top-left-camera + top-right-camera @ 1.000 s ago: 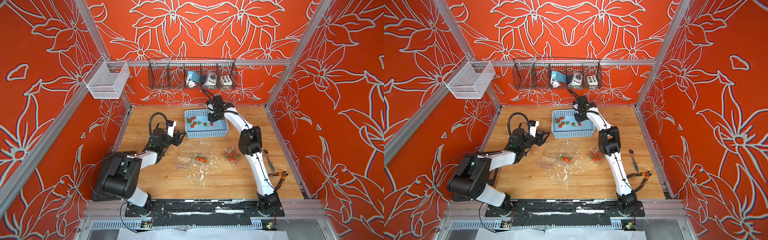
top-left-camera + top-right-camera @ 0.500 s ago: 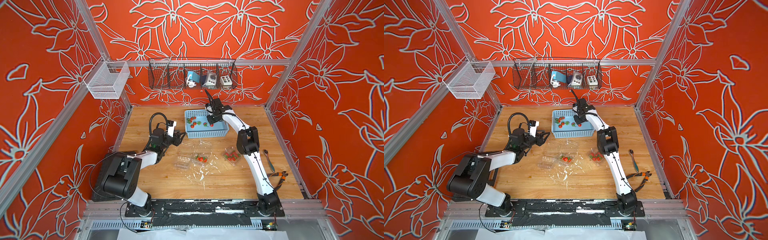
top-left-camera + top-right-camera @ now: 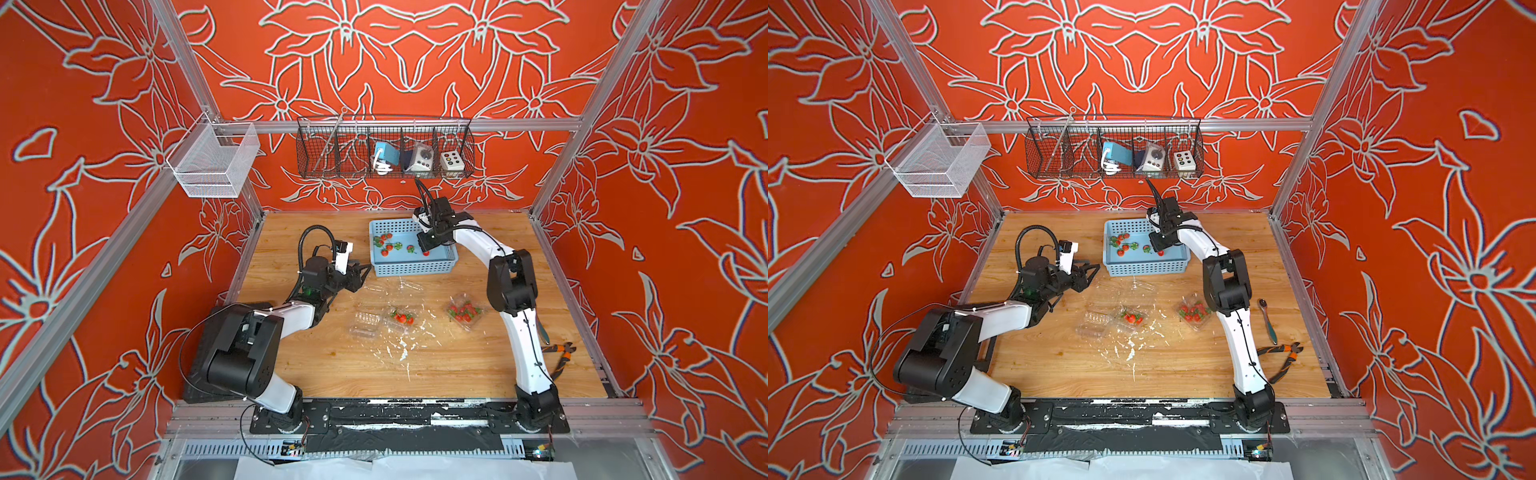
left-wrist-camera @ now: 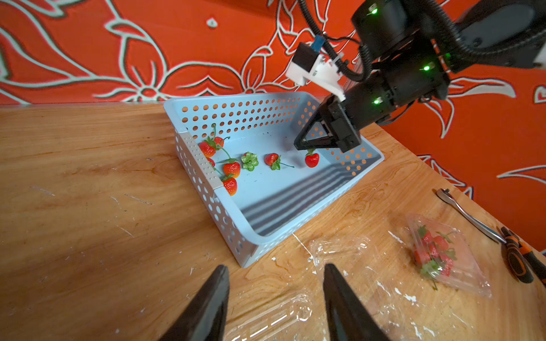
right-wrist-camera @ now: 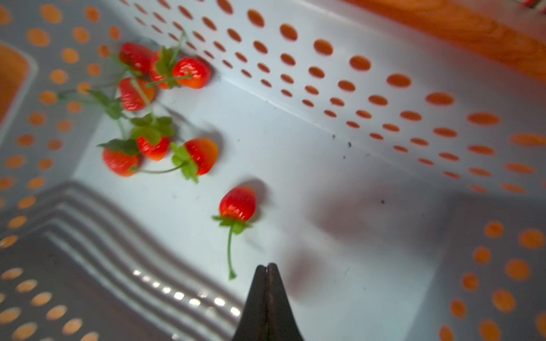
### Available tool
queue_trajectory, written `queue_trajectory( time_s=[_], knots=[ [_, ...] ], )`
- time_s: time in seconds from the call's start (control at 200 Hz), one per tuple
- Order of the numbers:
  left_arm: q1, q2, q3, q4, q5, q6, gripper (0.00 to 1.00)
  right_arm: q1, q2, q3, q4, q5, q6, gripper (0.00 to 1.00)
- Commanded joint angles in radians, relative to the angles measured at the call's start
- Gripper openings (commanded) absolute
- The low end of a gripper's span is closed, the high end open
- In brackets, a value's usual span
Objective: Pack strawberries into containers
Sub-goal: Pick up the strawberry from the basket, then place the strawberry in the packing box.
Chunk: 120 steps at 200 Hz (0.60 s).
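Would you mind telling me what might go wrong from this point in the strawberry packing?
The right claw is shut beside the nearest strawberry with nothing visible in its grip, so a lift would likely come up empty. The other strawberries in the blue basket lie with stems crossing; pulling one may drag neighbours. The empty container lies unheld, apart from the open left claw, so it might slide when loaded.

Two arms on show, both white shells with chunky black joints: left arm [image 3: 286,318], right arm [image 3: 524,345]. A black ribbed cable [image 3: 309,235] arcs off the left wrist, green lights [image 4: 376,102] glow on the right's dark housings, and left gripper [image 4: 274,267] and right gripper [image 4: 297,144] carry slim, black, tapered jaws.
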Motion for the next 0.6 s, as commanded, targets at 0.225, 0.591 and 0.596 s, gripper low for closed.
queue_trajectory(
  time_s=[0.225, 0.591, 0.596],
  knots=[
    [0.0, -0.01, -0.005, 0.013, 0.008, 0.002, 0.51, 0.033, -0.338, -0.332, 0.184, -0.094, 0.032, 0.0],
    [0.001, -0.004, -0.009, 0.026, 0.015, -0.007, 0.51, 0.245, -0.652, -0.762, 0.277, -0.083, 0.054, 0.0],
    [0.0, -0.005, -0.009, 0.027, 0.015, -0.008, 0.51, 0.248, -0.654, -0.766, 0.278, -0.084, 0.055, 0.0]
  ],
)
